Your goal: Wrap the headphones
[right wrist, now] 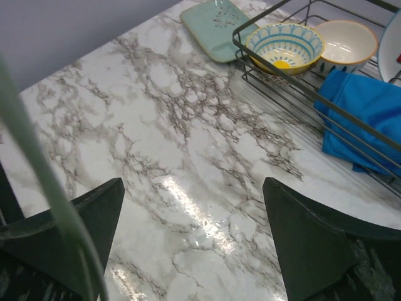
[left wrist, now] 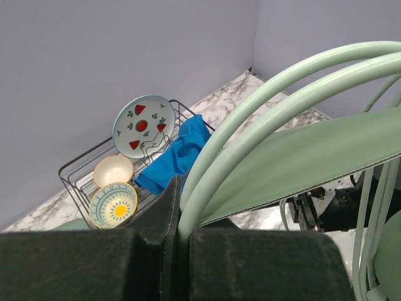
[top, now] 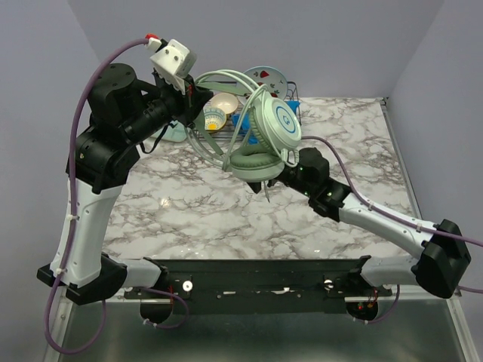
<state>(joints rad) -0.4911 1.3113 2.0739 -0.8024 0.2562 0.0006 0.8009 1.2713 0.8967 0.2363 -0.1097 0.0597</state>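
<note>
The left hand (top: 190, 96) grips the headphones (top: 275, 124) by the headband, up above the table (top: 189, 204). The right hand (right wrist: 193, 188) is spread wide with nothing in it.

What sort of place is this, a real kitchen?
Probably not. It looks like a robot test cell staged as a kitchen counter: marble-look tabletop, wire dish rack holding bowls, and bare grey walls close around.

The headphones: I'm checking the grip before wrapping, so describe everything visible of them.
The headphones are pale mint green, with two padded cups, a slim double-rail headband and thin looping cable. They hang tilted above the marble table, headband clamped in the shut left gripper; the open right gripper sits below.
</note>
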